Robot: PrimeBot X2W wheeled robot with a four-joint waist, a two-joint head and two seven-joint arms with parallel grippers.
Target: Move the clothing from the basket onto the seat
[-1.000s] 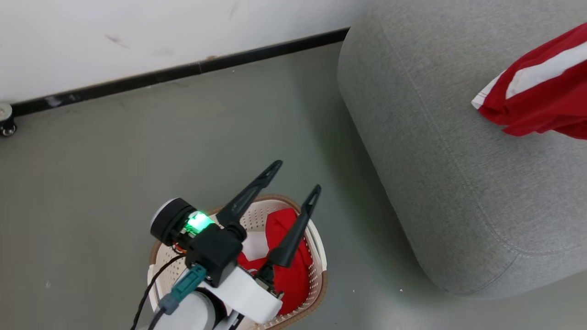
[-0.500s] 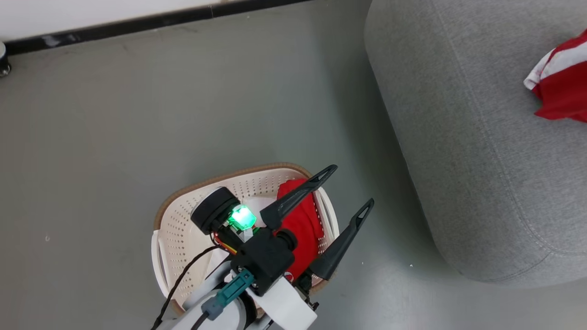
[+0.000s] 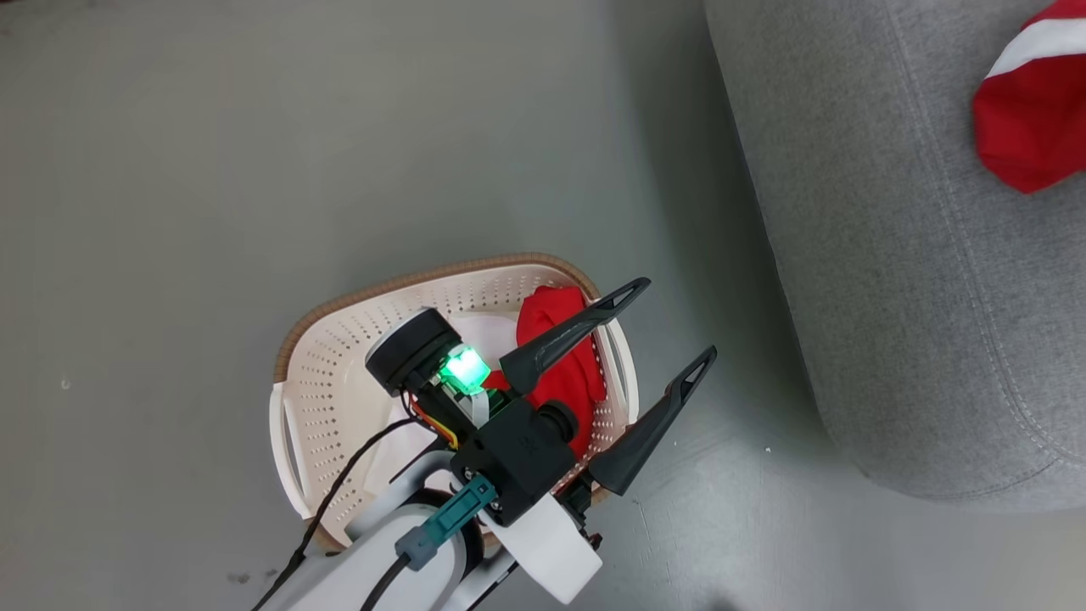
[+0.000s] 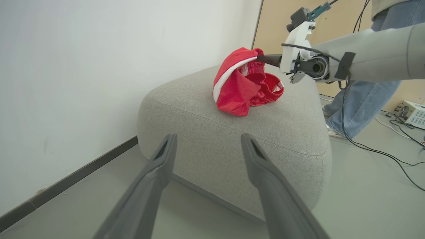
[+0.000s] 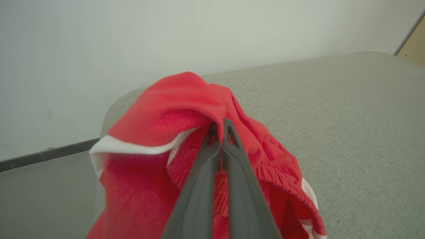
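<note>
Partly hidden: clothing (image 3: 543, 310) in basket (image 3: 339, 365) beneath wide left gripper (image 3: 678, 318); right gripper (image 5: 219, 127) clamps garment (image 5: 172, 109) over seat (image 5: 332, 116).

Bright red garment (image 4: 239, 89), white band across it, on the light grey woven sofa (image 4: 292, 132). Cream-white basket (image 3: 339, 356), rows of small holes, brown rim, red clothing (image 3: 551, 310) inside. Floor (image 3: 212, 170) dull grey-green.

You see one red garment (image 3: 550, 307) in the basket (image 3: 339, 356) and one red garment (image 4: 244, 83) on the sofa (image 3: 891, 297): two total. One basket, one sofa, one person (image 4: 365, 99). Two pincers: left pincer (image 3: 674, 318), right pincer (image 5: 219, 131).
</note>
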